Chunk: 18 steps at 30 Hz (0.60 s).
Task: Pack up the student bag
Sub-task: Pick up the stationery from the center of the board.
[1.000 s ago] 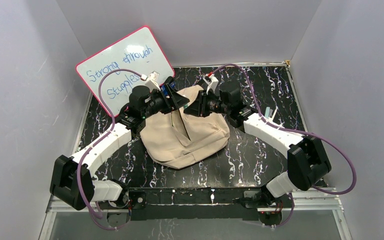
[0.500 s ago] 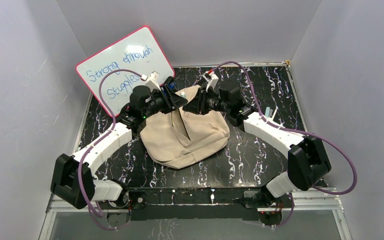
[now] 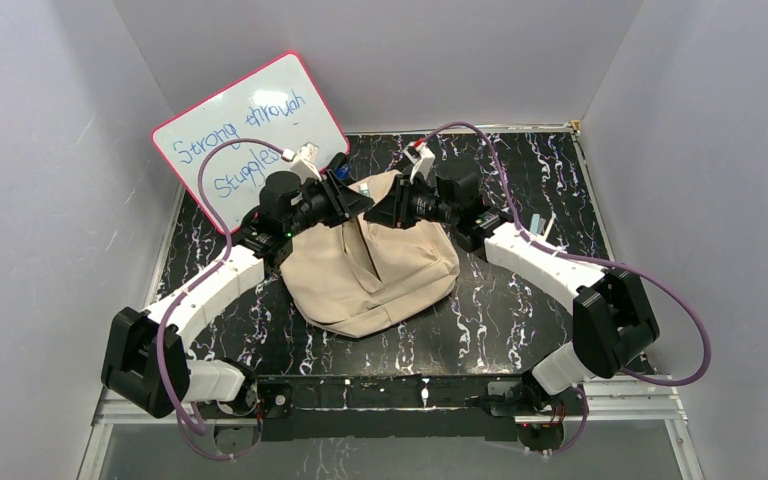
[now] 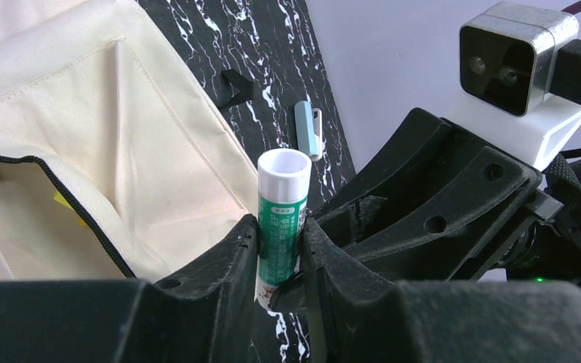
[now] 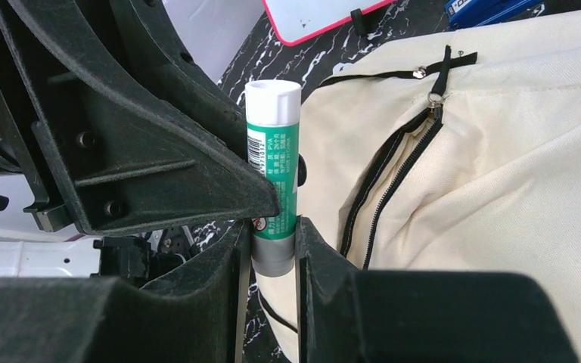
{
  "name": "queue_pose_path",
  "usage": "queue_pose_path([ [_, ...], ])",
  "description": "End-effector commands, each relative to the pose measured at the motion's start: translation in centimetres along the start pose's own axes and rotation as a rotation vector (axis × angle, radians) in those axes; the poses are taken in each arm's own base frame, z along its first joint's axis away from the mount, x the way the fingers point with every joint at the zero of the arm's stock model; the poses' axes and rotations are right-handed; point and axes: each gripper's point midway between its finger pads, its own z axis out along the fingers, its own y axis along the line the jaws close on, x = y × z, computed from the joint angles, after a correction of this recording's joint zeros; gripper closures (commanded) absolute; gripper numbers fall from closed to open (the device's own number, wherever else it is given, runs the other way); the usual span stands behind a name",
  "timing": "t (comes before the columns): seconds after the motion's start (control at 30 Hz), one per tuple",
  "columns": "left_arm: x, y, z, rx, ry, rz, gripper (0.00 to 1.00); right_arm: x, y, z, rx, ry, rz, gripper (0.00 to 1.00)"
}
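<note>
The student bag (image 3: pixel 375 270), a beige fabric backpack, lies in the middle of the table with its dark zipper lines parted. Over its far edge stands an upright green glue stick (image 3: pixel 364 188) with a white cap. My left gripper (image 4: pixel 280 243) is shut on the stick's green body (image 4: pixel 281 219), cap up. My right gripper (image 5: pixel 272 253) is shut on the grey end of the same stick (image 5: pixel 272 174). Both grippers meet there, the left gripper (image 3: pixel 352 200) facing the right gripper (image 3: pixel 384 208). In the left wrist view an open pocket of the bag (image 4: pixel 83 151) shows a bit of yellow inside.
A whiteboard (image 3: pixel 250 135) with a red rim and blue writing leans against the back left wall. A small pale blue item (image 4: pixel 308 128) lies on the black marbled table (image 3: pixel 520 300) to the right of the bag. A blue object (image 5: pixel 492 9) lies beyond the bag.
The left gripper's jaws have shut onto the glue stick that the right gripper holds. Both arms have barely shifted.
</note>
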Motion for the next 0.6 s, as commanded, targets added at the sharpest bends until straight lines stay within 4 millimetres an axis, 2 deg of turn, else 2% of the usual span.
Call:
queue_pose_path([
  [0.0, 0.3, -0.1, 0.0, 0.01, 0.005, -0.001, 0.97, -3.0, 1.9, -0.4, -0.024, -0.082, -0.069, 0.68],
  [0.1, 0.4, 0.4, 0.1, -0.013, 0.005, -0.005, 1.0, -2.9, 1.2, -0.7, 0.019, -0.084, -0.081, 0.49],
  [0.17, 0.3, 0.9, 0.0, -0.041, 0.002, 0.004, 1.0, -2.8, 0.7, -1.1, 0.05, -0.086, -0.093, 0.43],
  [0.23, 0.1, 2.0, -0.1, -0.095, -0.012, 0.028, 1.0, -2.6, 0.3, -1.4, 0.079, -0.083, -0.108, 0.4],
  [0.33, -0.3, 5.0, -0.8, -0.257, -0.033, 0.064, 1.0, -2.4, -0.6, -1.8, 0.123, -0.076, -0.126, 0.38],
  [0.43, -0.5, 7.7, -2.5, -0.404, -0.053, 0.107, 1.0, -2.1, -1.3, -1.9, 0.167, -0.056, -0.154, 0.37],
  [0.57, -0.7, 9.4, -4.8, -0.499, -0.094, 0.142, 1.0, -1.1, -2.4, -1.3, 0.237, 0.014, -0.202, 0.27],
])
